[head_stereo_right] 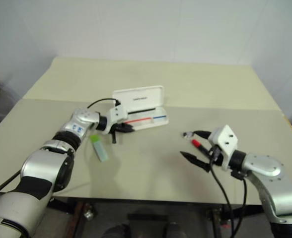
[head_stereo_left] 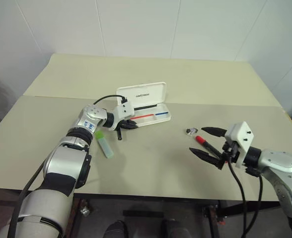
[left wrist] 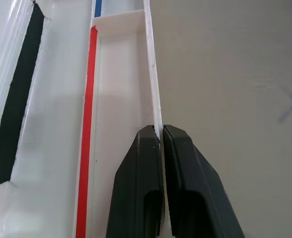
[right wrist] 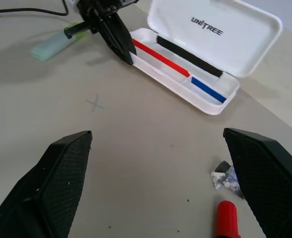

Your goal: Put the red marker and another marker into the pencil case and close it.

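Note:
The white pencil case [head_stereo_left: 142,94] lies open at the table's middle, its lid up and a red-and-blue stripe along the tray. My left gripper [head_stereo_left: 131,125] is shut on the tray's thin front wall [left wrist: 153,74] at the case's left end. The pale green highlighter [head_stereo_left: 105,148] lies on the table beside my left wrist. To the right, the red marker [head_stereo_left: 205,144] lies flat, red end toward the case. My right gripper [head_stereo_left: 196,140] stands wide open with the marker between its spread fingers, untouched.
A small grey scrap [head_stereo_left: 189,132] lies just beyond the marker's red end. A seam runs across the beige table [head_stereo_left: 195,79] behind the case. A faint pencilled cross [right wrist: 95,103] marks the tabletop between the two grippers.

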